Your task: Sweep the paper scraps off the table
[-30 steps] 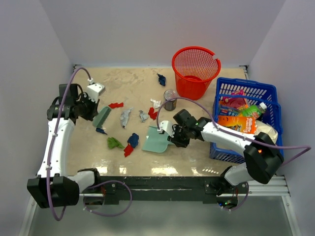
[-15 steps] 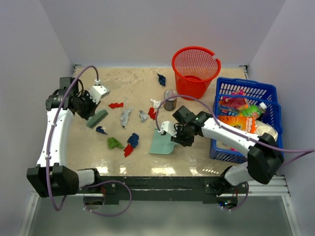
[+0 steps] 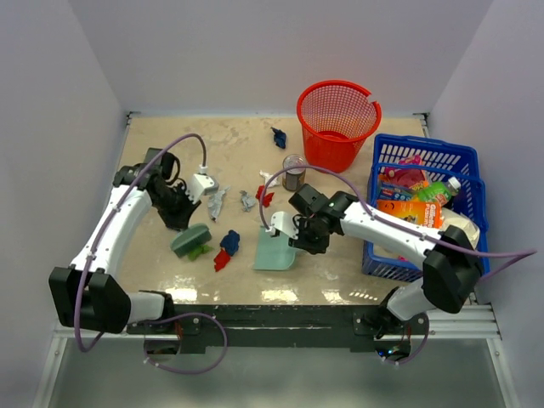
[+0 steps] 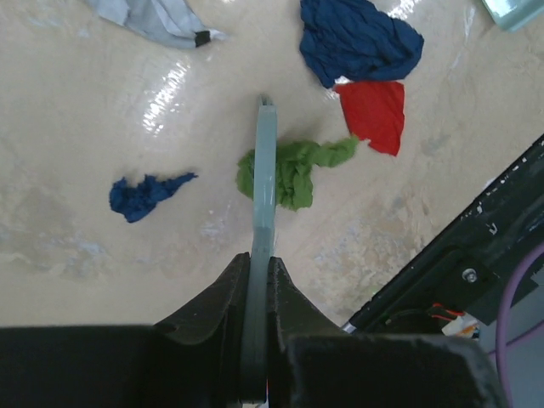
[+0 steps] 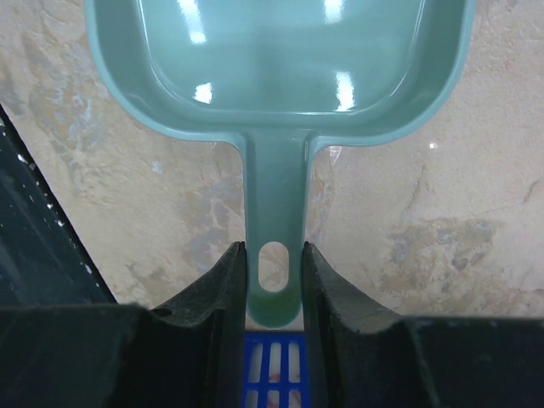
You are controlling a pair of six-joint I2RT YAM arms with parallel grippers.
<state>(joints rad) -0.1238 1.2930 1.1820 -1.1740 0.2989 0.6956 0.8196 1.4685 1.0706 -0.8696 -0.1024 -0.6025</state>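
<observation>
Left hand [image 4: 255, 270]: clenched on the brush [image 4: 265, 170], which shows edge-on as a thin teal blade. Its working end rests against the green scrap [image 4: 297, 170].
Right hand [image 5: 274, 255]: grasping the dustpan [image 5: 276, 68] by its handle, with the pan lying on the table [image 3: 170, 140].
Paper scraps [image 3: 229, 241]: green, dark blue and red pieces lie close to the table's near edge, between brush and dustpan. Grey-blue, white and red ones lie nearer the middle. One dark blue piece sits toward the far edge.
Step in hand (judgement): sweep the green scrap across to the pan.
Method: keep the bristles pressed down and stroke short and low toward the pan, gathering the blue and red pieces on the way. Hold the pan lip flat and steady, since light crumpled paper may skip or slip under it.
Change from earlier frames: the left arm has come in from the table's left edge, bringing the brush onto the green scrap. The dustpan has turned and shifted slightly nearer the near edge. The visible scraps look unmoved.
</observation>
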